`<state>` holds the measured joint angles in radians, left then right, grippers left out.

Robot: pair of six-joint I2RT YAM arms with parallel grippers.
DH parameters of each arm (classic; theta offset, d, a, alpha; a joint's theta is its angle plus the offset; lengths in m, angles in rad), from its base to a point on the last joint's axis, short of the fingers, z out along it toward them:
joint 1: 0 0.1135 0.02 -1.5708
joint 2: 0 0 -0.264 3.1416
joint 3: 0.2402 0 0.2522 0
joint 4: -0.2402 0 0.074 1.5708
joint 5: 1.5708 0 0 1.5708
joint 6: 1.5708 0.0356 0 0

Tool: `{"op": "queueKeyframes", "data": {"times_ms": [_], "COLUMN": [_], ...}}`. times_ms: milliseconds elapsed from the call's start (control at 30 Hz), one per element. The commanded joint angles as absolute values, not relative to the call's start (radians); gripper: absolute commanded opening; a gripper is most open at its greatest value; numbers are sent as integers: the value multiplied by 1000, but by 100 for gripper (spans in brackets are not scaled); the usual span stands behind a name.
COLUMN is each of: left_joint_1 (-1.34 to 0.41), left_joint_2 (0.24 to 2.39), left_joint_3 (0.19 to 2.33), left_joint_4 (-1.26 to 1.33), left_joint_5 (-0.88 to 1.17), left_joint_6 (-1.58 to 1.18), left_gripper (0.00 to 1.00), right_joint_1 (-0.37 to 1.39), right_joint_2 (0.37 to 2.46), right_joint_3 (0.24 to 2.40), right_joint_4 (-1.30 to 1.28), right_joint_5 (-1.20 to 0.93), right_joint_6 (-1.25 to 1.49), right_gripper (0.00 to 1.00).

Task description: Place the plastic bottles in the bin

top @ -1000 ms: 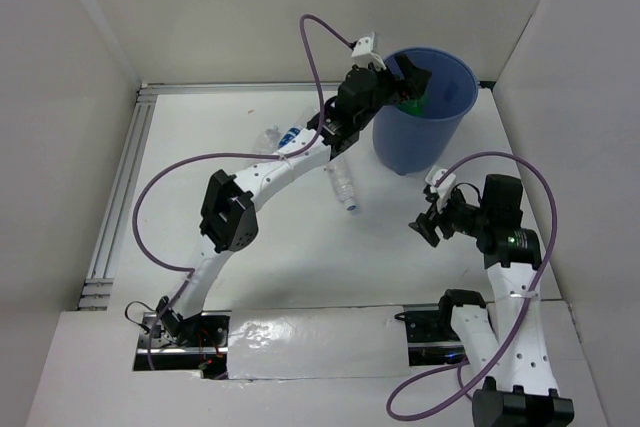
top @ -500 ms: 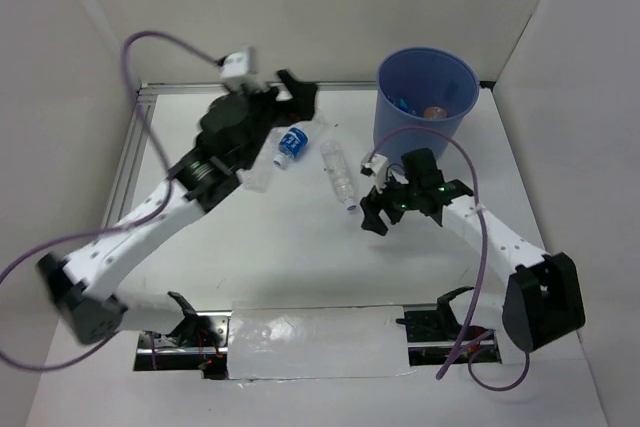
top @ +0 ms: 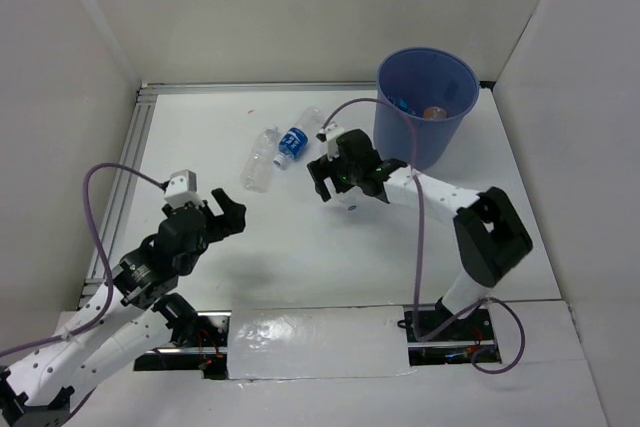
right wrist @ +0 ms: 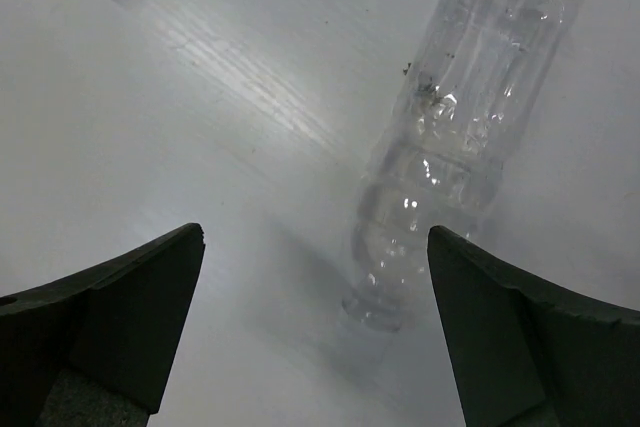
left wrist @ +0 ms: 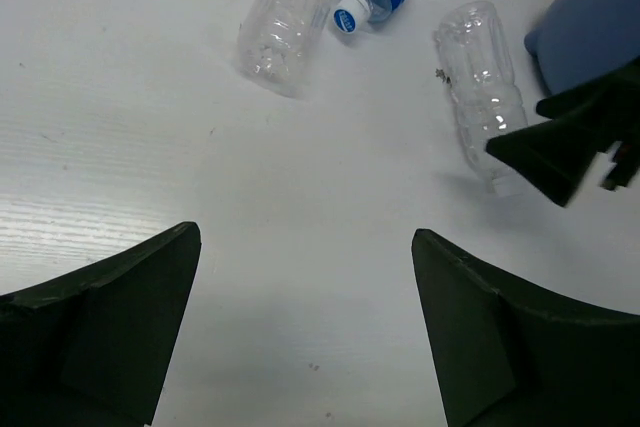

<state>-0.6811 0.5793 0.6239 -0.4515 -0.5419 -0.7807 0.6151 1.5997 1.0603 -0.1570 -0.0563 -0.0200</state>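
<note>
Right hand point(right wrist: 315, 237) hovers wide open, empty, by the ribbed clear plastic bottle point(right wrist: 460, 127). Looks light, squashy, slippery, so grab mid-body.

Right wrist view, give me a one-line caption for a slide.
Right gripper open over the white table, a clear plastic bottle lying on its side just ahead of it.

Left arm point(top: 160, 252) withdrew — right arm point(top: 425, 187) reached the clear bottle point(right wrist: 455, 137).

the top camera looked down from behind me. my wrist cameras faced the table point(top: 300, 237), sharing one clear bottle point(right wrist: 450, 137); the right sat nearer.
</note>
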Motion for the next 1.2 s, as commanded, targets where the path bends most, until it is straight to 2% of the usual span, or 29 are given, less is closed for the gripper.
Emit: {"op": "queueKeyframes", "data": {"times_ms": [0,67,200,433,500,533,567,600,667,833,900,1033,1167], "left_joint_1": [-684,-684,-684,-684,-684,-684,-672,-660,-602,-440,-390,-344,-318], "left_joint_2": [534,534,569,636,669,707,728,750,831,1069,1156,1336,1466], "left_joint_3": [629,629,647,617,617,617,617,629,652,761,834,928,1002], "left_joint_4": [-518,-538,-560,-436,-356,-321,-286,-209,-137,-29,-29,-9,-9], "left_joint_5": [-571,-581,-581,-591,-591,-591,-600,-591,-562,-371,-342,-279,-198], "left_joint_6": [-856,-856,-827,-735,-698,-639,-609,-579,-487,-379,-339,-278,-267], "left_gripper": [100,100,100,100,100,100,100,100,100,100,100,100,100], "right_joint_1": [624,615,604,575,575,575,575,575,575,542,519,454,362], "right_joint_2": [1722,1817,1870,1934,1944,1933,1921,1886,1841,1619,1544,1473,1453], "right_joint_3": [1161,1198,1235,1256,1256,1235,1235,1223,1232,1351,1437,1560,1634], "right_joint_4": [-97,-118,-127,-162,-163,-163,-163,-163,-190,-376,-403,-364,-291], "right_joint_5": [90,139,205,146,105,75,42,-12,-98,-464,-508,-454,-225], "right_joint_6": [61,78,69,46,23,3,-20,-47,-90,-265,-278,-218,-109], "right_gripper": [99,96,94,87,74,63,50,31,21,20,18,18,17]}}
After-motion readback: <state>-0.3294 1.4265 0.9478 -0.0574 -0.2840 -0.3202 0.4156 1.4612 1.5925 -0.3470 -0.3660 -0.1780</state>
